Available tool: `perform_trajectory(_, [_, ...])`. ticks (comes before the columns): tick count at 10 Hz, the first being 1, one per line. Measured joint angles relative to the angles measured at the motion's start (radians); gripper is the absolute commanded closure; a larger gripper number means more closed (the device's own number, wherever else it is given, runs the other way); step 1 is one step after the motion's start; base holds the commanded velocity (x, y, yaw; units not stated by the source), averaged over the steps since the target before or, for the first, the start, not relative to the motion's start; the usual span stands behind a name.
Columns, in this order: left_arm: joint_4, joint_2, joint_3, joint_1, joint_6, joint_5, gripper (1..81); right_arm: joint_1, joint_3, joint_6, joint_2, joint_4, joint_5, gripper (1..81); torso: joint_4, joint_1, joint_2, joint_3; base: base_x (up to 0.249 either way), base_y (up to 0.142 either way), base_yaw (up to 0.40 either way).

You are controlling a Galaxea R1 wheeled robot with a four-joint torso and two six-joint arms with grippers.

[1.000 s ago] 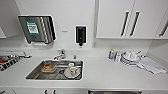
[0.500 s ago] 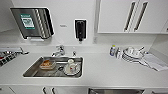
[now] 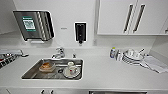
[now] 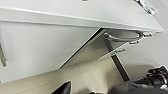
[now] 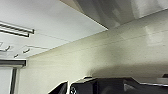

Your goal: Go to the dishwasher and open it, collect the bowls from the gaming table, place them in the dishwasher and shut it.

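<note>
Closer now than in the earlier head pictures, the whole scene has grown and slid downward, which reads as the robot and its camera nearing the counter, not as anything on it moving.

Largest is the white tabletop (image 3: 107,72), running the full width below the wall cabinets (image 3: 130,17). Set into it is the steel sink (image 3: 30,73), holding an orange-filled bowl (image 3: 46,66) and a white cup on a saucer (image 3: 72,70), with the tap (image 3: 59,53) behind. On the wall hang a paper towel dispenser (image 3: 33,25) and a dark soap dispenser (image 3: 80,32). To the right sit a stack of white dishes (image 3: 132,57), a cloth (image 3: 156,63) and a small bottle (image 3: 113,52).

The dishwasher (image 3: 117,92) appears as a dark strip at the bottom edge of the head view, right of the sink; from so little I judge its door not yet opened. No bowls of the task are to be seen.

Whether the fingers of either gripper are open or closed cannot be told from the wrist views, which look along cabinet fronts and floor.

The risk, as I judge it: the handle lies hidden under the counter edge, so a reach could strike the counter lip or catch a neighbouring drawer handle.
</note>
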Motion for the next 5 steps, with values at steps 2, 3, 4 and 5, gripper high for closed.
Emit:
perform_trajectory(2, [-0.048, -0.001, 0.018, -0.039, -0.001, 0.072, 1.0, 0.014, 0.008, 0.060, -0.014, 0.000, -0.006, 1.0, 0.000, 0.043, -0.068, 0.000, 0.000, 0.000, 0.000])
perform_trajectory(3, [-0.051, -0.001, 0.020, -0.039, -0.001, 0.089, 1.0, 0.035, 0.017, 0.084, -0.035, 0.001, -0.009, 1.0, 0.000, 0.061, -0.098, 0.000, 0.000, 0.000, 0.000])
perform_trajectory(4, [-0.052, -0.002, 0.020, -0.039, -0.001, 0.090, 1.0, 0.061, 0.037, 0.112, -0.066, 0.001, -0.010, 1.0, 0.000, 0.066, -0.106, 0.000, 0.000, 0.000, 0.000])
perform_trajectory(5, [-0.051, -0.005, 0.019, -0.039, -0.001, 0.091, 1.0, 0.087, 0.074, 0.149, -0.106, 0.001, -0.013, 1.0, 0.000, 0.072, -0.116, 0.000, 0.000, 0.000, 0.000])
